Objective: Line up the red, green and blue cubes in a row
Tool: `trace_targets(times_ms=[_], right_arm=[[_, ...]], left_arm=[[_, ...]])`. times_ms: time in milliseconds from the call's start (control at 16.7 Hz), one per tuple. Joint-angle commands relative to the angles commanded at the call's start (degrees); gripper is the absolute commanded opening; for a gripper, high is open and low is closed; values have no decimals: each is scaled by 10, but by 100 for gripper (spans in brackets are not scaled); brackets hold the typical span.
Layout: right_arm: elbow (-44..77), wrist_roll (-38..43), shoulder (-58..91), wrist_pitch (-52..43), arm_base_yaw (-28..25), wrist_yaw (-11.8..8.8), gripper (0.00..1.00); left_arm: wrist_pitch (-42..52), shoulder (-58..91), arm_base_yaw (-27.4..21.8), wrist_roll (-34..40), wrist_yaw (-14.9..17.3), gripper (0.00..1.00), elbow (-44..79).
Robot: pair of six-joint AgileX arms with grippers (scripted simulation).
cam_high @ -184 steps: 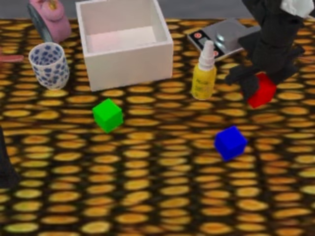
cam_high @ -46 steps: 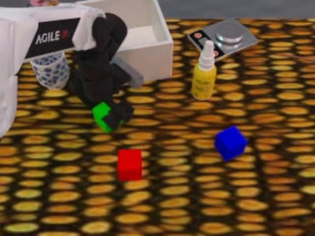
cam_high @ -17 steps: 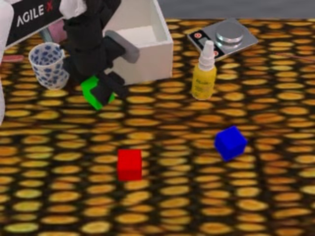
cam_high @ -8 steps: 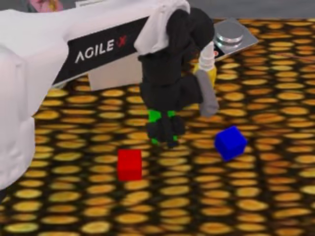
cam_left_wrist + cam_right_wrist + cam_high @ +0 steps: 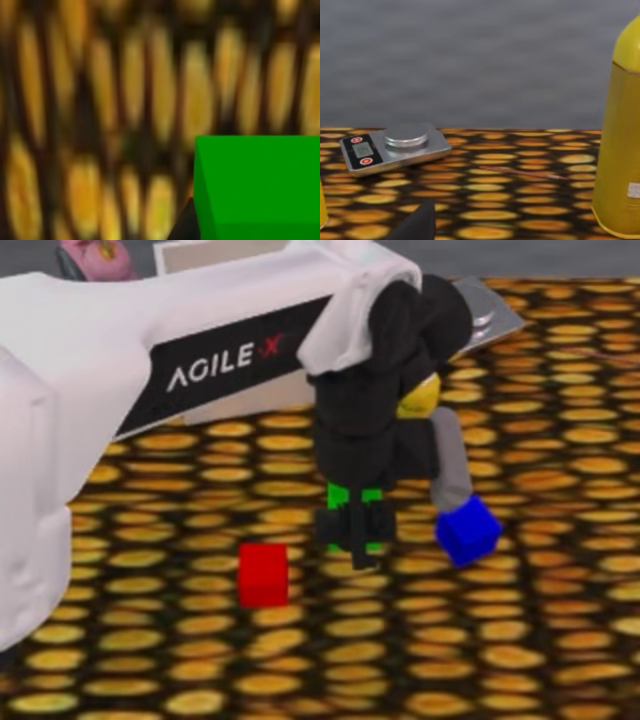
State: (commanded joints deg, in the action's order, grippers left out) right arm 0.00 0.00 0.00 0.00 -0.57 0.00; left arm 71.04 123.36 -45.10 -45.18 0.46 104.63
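While left pincer [image 5: 356, 530] clamps green cube [image 5: 354, 496], arm reads "AGILE X"; red cube [image 5: 263, 574] near.

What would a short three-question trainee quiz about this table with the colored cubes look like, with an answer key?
1. True or false: the left claw is shut on the green cube.
2. Multiple choice: in the top view, where is the green cube compared with the red cube and the blue cube? A) left of both B) between them C) right of both
3. Fill in: the right wrist view shows a yellow bottle and a small kitchen ____.

Key: 1 true; 2 B; 3 scale.
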Motion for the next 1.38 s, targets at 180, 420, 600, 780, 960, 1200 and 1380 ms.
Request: trace_targets(times_ms=[180, 420, 600, 780, 960, 1200, 1380], right_arm=[[0, 0, 0, 0, 0, 0, 100], [0, 0, 0, 0, 0, 0, 100], [0, 0, 0, 0, 0, 0, 100], [0, 0, 0, 0, 0, 0, 100], [0, 0, 0, 0, 0, 0, 100], [0, 0, 0, 0, 0, 0, 100], [0, 0, 0, 0, 0, 0, 100]], left_arm=[[-42, 10, 2, 3, 0, 0, -33], [-126, 30, -1, 0, 0, 0, -91], [-137, 35, -2, 0, 0, 0, -101], [-137, 35, -2, 0, 0, 8, -101], [-137, 35, -2, 0, 0, 30, -101], [-137, 35, -2, 0, 0, 60, -101], [-137, 35, -2, 0, 0, 83, -101]])
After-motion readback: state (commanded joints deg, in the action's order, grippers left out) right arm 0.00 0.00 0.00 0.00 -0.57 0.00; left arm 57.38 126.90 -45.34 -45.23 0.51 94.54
